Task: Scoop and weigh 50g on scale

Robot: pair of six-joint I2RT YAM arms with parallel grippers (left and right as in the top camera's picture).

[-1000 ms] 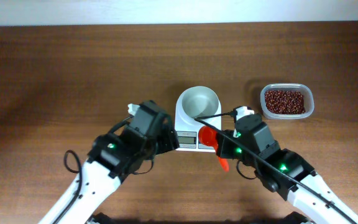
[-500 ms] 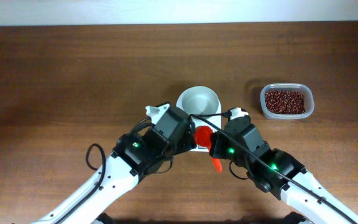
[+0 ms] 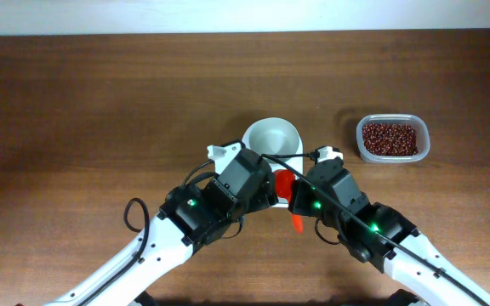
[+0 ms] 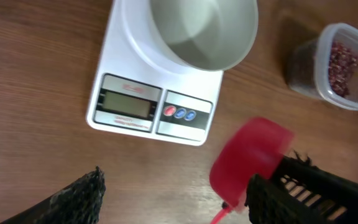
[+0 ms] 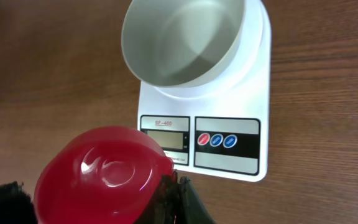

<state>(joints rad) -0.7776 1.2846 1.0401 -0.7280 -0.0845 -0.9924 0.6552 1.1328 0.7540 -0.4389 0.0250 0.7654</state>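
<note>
The small white digital kitchen scale [image 4: 143, 79] stands near the middle of the dark wooden table [image 3: 100, 102], and its grey display and its red and blue buttons face the two arms. A round white bowl [image 5: 182, 40] sits on its platform and looks empty. The left gripper [image 4: 176, 177] hovers just in front of the scale with its fingers wide apart, and part of the red scoop is between them. The right gripper [image 3: 299, 204] is closed on the handle of a red plastic scoop [image 5: 98, 177], whose round cup hangs over the front edge of the scale and appears to carry nothing. A clear plastic tub [image 3: 390, 138] of small red beans stands to the right, apart from the scale. We judge the scale to be light, stiff and rather smooth underneath, so a push from the side could slide it on the wood. The bowl seems only to rest on top and may tip or shift. If we must move the scale, we would hold the flat body at its two sides, never the bowl. The buttons need only a gentle touch from above.
</note>
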